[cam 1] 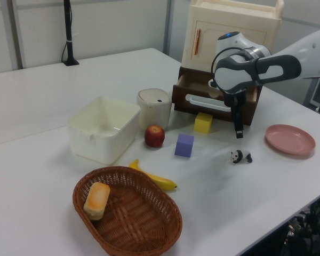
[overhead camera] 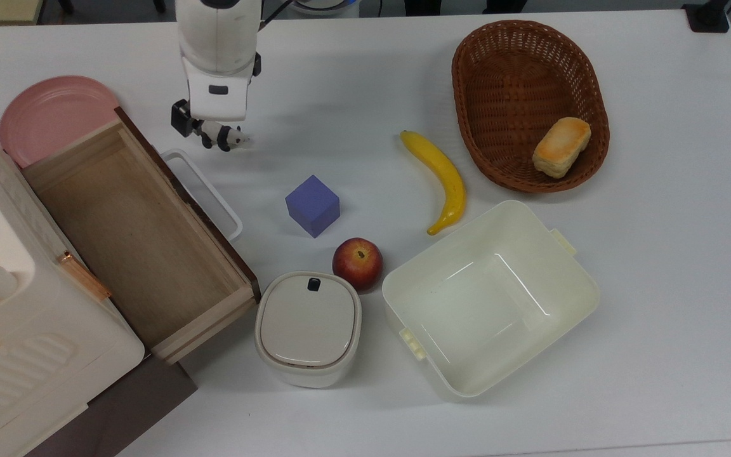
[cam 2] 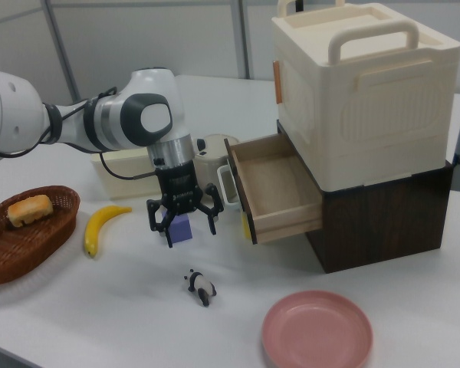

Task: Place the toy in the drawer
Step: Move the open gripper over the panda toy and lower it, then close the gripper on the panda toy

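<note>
The toy, a tiny black-and-white panda [overhead camera: 226,136] [cam 1: 240,156] [cam 2: 200,286], stands on the white table near the drawer's white loop handle. The light-wood drawer [overhead camera: 131,235] [cam 1: 216,104] [cam 2: 272,180] is pulled out of the cream cabinet and has nothing inside. My gripper [overhead camera: 208,130] [cam 1: 238,132] [cam 2: 185,222] hangs straight above the panda, pointing down and open. In the right view its fingers are spread wide, with a clear gap of air between them and the toy. In the top view the hand covers part of the panda.
A purple cube [overhead camera: 313,205], a banana [overhead camera: 438,178], an apple [overhead camera: 357,262], a lidded cream container [overhead camera: 308,327] and a cream tub [overhead camera: 489,295] lie on the table. A wicker basket [overhead camera: 467,63] holds bread. A pink plate [overhead camera: 54,114] sits beside the drawer. A yellow cube [cam 1: 203,122] rests by the drawer front.
</note>
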